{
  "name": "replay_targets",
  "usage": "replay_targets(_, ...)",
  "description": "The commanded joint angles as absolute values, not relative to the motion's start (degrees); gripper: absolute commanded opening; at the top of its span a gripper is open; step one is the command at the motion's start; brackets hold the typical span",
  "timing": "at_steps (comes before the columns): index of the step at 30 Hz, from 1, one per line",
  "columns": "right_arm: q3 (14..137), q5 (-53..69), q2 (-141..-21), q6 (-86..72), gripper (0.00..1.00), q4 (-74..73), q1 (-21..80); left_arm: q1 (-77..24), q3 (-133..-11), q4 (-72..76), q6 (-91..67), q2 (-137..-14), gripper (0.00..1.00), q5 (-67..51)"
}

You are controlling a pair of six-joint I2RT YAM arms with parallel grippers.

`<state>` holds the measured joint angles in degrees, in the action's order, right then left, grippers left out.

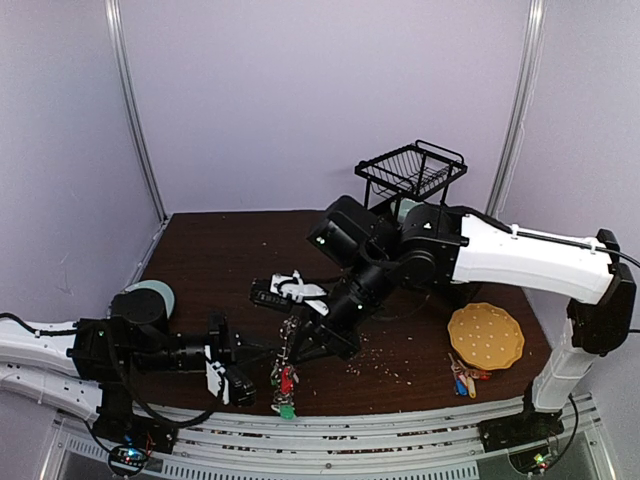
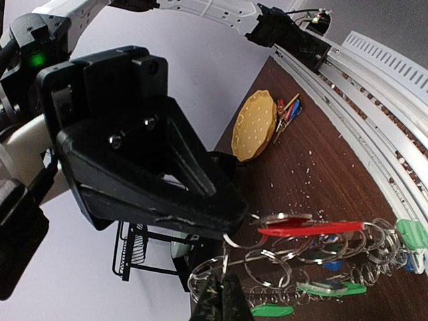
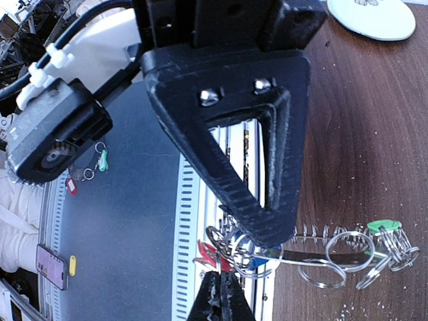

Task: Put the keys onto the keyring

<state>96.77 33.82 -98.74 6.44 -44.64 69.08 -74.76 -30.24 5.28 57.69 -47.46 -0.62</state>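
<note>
Evidently both pincers were clamped tight on the keyring (image 1: 286, 375): I had the left gripper (image 2: 226, 253) and the right gripper (image 3: 242, 257) each pinching its cluster of small loops, so it hung between them near the front edge of the table (image 1: 220, 260). Red and green tagged keys (image 2: 307, 229) dangled from it, while a small loose bunch (image 1: 462, 381) lay just beside the yellow disc (image 1: 485, 335).
</note>
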Motion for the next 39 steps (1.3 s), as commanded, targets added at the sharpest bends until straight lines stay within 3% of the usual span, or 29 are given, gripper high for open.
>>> replay_targets(1,99.0,34.9,-99.5,8.0,0.0,-49.8,67.8,-75.4,-30.0,9.0,59.4,-46.2,0.0,-0.5)
replay_targets(19,106.6,40.2,-104.6,17.5,0.0,-61.8,66.9,-76.2,-30.2,8.4,59.8,-46.7,0.0,-0.1)
replay_targets(26,112.3,41.1,-106.2,20.9,0.0,-69.0,66.9,-76.1,-36.2,0.8,52.9,-49.0,0.0,-6.2)
replay_targets(39,111.7,40.7,-103.4,18.3,0.0,-66.0,66.8,-74.1,-43.6,-5.3,44.0,-52.1,0.0,-10.6)
